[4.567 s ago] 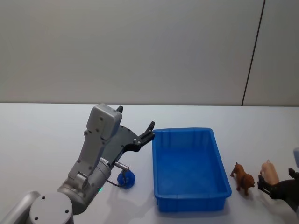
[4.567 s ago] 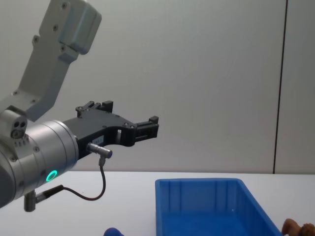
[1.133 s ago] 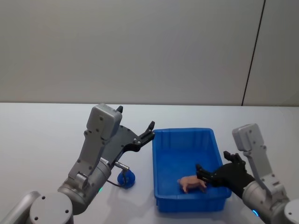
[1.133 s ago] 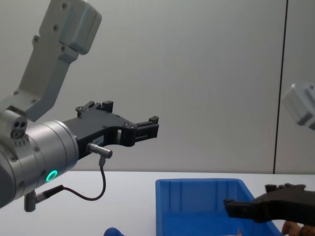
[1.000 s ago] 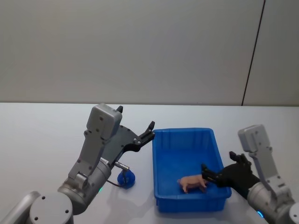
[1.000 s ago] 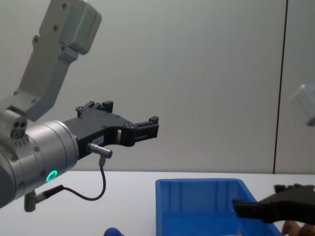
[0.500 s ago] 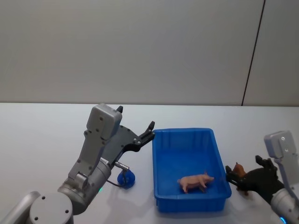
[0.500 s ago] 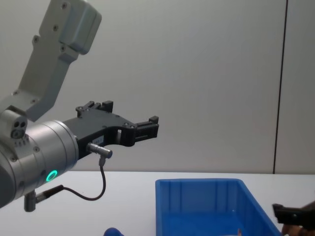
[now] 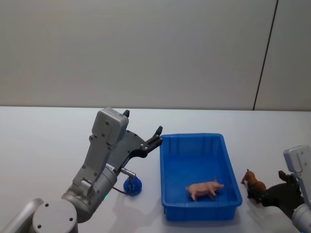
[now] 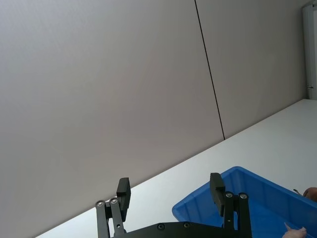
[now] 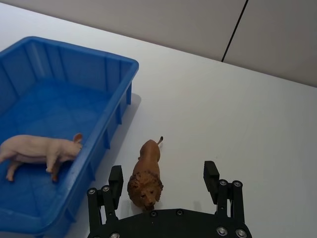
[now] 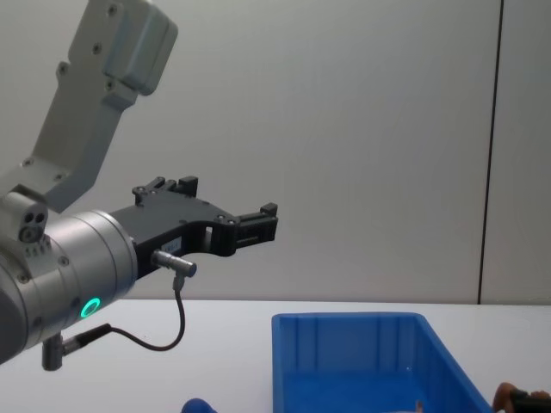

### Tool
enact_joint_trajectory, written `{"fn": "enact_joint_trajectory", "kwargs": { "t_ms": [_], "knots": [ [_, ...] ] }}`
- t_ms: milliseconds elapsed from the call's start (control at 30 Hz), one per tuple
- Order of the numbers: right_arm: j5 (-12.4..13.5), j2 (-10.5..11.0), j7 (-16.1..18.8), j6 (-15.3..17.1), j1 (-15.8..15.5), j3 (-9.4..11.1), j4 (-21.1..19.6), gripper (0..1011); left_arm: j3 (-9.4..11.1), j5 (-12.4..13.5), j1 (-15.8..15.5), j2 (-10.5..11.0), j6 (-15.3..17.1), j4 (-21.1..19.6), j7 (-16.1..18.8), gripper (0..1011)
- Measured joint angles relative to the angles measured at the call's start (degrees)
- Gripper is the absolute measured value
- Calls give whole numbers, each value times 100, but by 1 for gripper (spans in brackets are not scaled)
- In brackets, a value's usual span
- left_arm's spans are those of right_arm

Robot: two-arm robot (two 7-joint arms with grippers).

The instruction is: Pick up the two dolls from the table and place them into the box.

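Likely lab: bare wall [image 9: 146, 48], white table [image 9: 43, 145]

Blue doll [image 12: 198, 405]: in the chest view, cut by the bottom edge with only its rounded top showing. From the head it sits partly behind the left arm's cable plug [image 9: 125, 171]. Box [image 12: 349, 344]: its near end is cut by the same bottom edge. Pink pig [image 12: 419, 404]: a speck at that edge. Brown doll [image 12: 507, 394]: a sliver at the lower right corner, shape unreadable. In the right wrist view its forelegs are hidden under its head. Right pincer [image 11: 163, 171]: base cut by the edge. Left pincer [image 10: 169, 182]: base cut likewise. Brown speck [image 10: 312, 192]: at the left wrist view's edge, too small to tell.
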Motion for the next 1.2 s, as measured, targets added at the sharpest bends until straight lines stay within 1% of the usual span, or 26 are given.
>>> {"fn": "enact_joint_trajectory", "kwargs": {
  "t_ms": [200, 267, 300, 333, 367, 467, 500, 567, 633, 733, 767, 900, 1200],
  "knots": [
    [-47, -36, 33, -17, 71, -6, 205, 1000, 0, 0, 0, 0, 0, 0, 0, 1004],
    [-56, -53, 59, -27, 100, -12, 279, 976, 0, 0, 0, 0, 0, 0, 0, 1004],
    [-58, -59, 67, -30, 110, -13, 302, 940, 0, 0, 0, 0, 0, 0, 0, 1004],
    [-59, -65, 75, -34, 118, -15, 324, 926, 0, 0, 0, 0, 0, 0, 0, 1004],
    [-59, -77, 93, -44, 138, -19, 372, 880, 0, 0, 0, 0, 0, 0, 0, 1004],
    [-56, -91, 120, -64, 159, -22, 427, 831, 0, 0, 0, 0, 0, 0, 0, 1004],
    [-49, -103, 141, -81, 172, -24, 458, 781, 0, 0, 0, 0, 0, 0, 0, 1004],
    [-38, -114, 163, -105, 185, -25, 489, 740, 0, 0, 0, 0, 0, 0, 0, 1004],
    [-27, -120, 180, -121, 194, -26, 504, 661, 0, 0, 0, 0, 0, 0, 0, 1004],
    [2, -131, 219, -160, 205, -26, 516, 585, 0, 0, 0, 0, 0, 0, 0, 1004],
    [5, -133, 225, -166, 206, -25, 517, 530, 0, 0, 0, 0, 0, 0, 0, 1004],
    [27, -135, 251, -210, 206, -20, 512, 422, 0, 0, 0, 0, 0, 0, 0, 1004],
    [33, -117, 270, -397, 185, 8, 379, 415, 0, 0, 0, 0, 0, 0, 0, 1004]
  ]
}}
